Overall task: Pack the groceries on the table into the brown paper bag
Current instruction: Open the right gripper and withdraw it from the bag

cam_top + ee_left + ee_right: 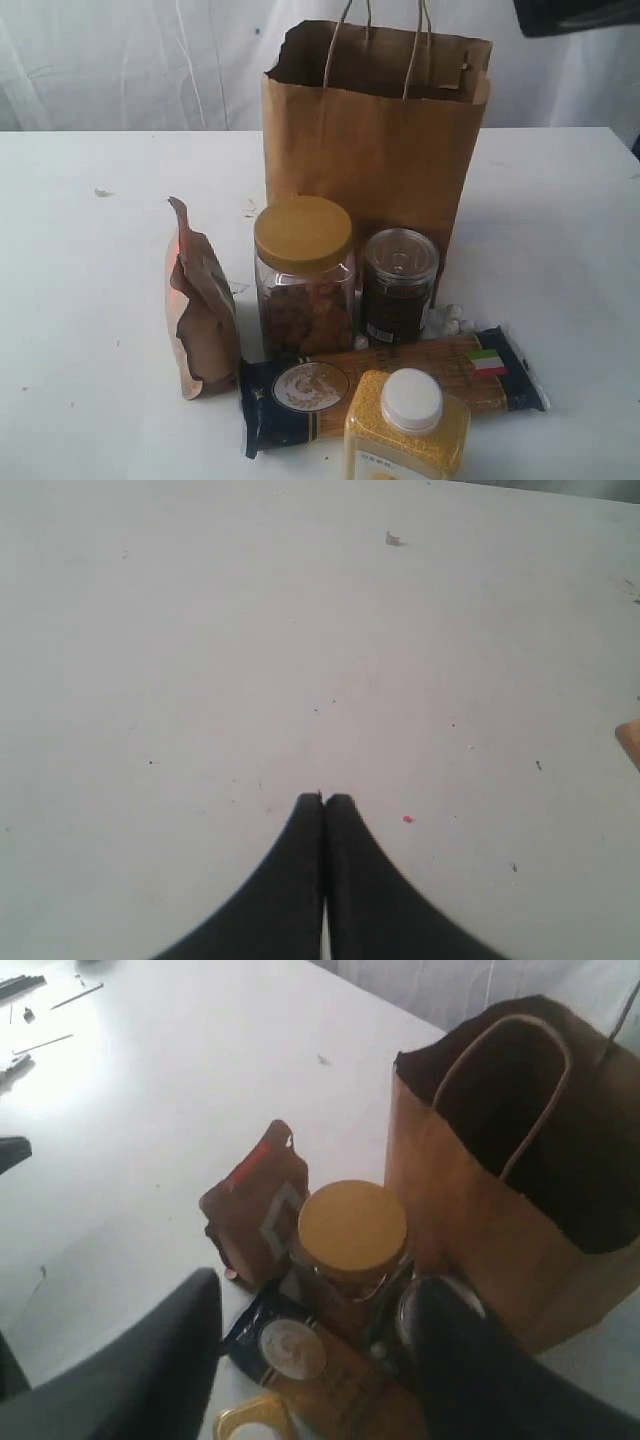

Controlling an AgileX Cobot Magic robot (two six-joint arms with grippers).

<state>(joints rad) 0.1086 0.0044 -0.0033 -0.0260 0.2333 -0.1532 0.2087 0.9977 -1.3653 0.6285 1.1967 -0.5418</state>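
Left gripper (323, 802) pinched tight over bare table (200, 630), right gripper (318, 1290) spread wide above the groceries, where the gold-lidded jar (303, 275) stands at six o'clock of the brown paper bag (375, 150), coppery pouch (200, 300) at its nine, dark jar (398, 285) at its three, spaghetti pack (380, 385) and yellow bottle (407, 425) at its six.

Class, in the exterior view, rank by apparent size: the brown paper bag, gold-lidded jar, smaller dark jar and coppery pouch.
1. brown paper bag, largest though farthest back.
2. gold-lidded jar and coppery pouch look about alike; not ranked against each other.
3. smaller dark jar, smallest.
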